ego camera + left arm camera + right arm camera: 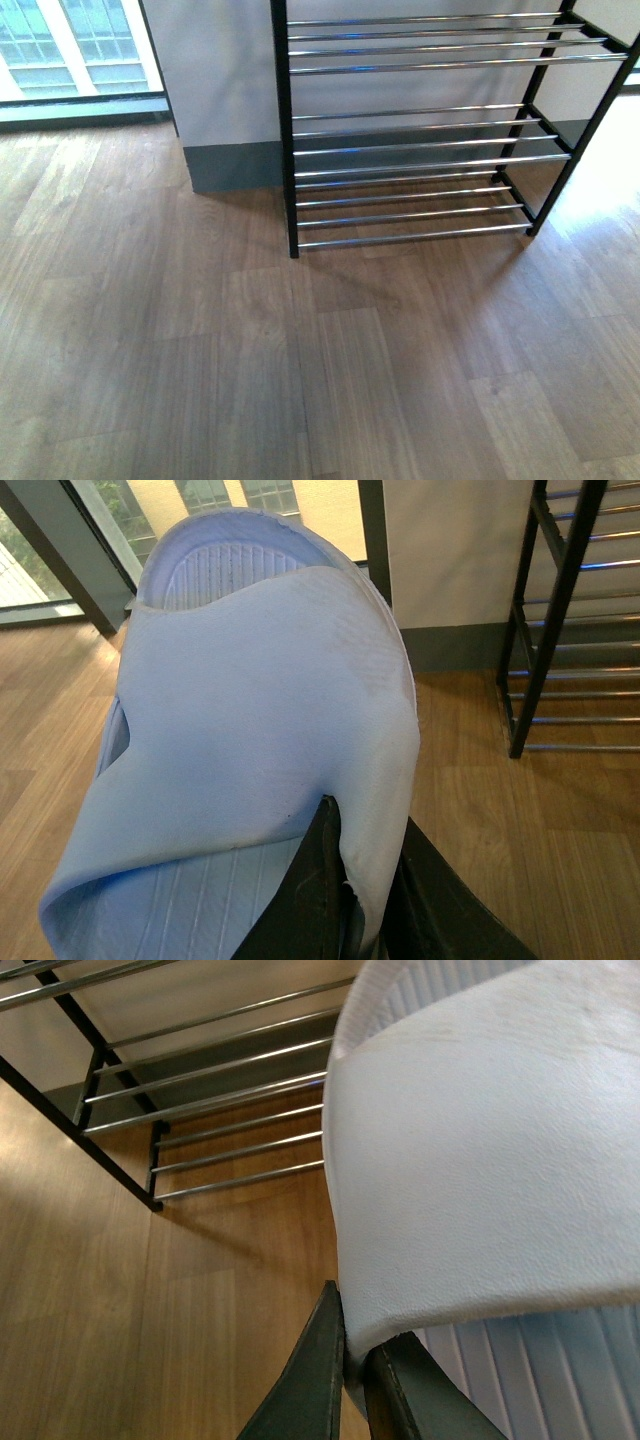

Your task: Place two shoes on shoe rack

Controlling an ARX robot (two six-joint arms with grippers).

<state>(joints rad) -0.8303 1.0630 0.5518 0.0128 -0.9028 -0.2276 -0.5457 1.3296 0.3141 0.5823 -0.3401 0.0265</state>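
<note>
Pale blue rubber slide (250,710) gripped by the left hand (365,830). In the left wrist view the two dark fingers (320,880) are closed on the edge of the wide strap, and the ribbed footbed shows on both sides of it. The slide is held over the wooden floor (520,840), with the shoe rack (548,620) standing near but apart from it.

In the right wrist view the right hand (355,1335) pinches the strap edge of a second slide (480,1190). This slide reads almost white in this light, and its ribbed footbed is visible beside the fingers (315,1370). The chrome rods (230,1110) of the rack lie beyond the slide, not touching it.

In the front view the shoe rack (283,130) stands on the floor (300,380) against a grey wall (220,80). Its black side frames carry tiers of shiny horizontal rods. A window (70,45) lies to the left of the wall.
</note>
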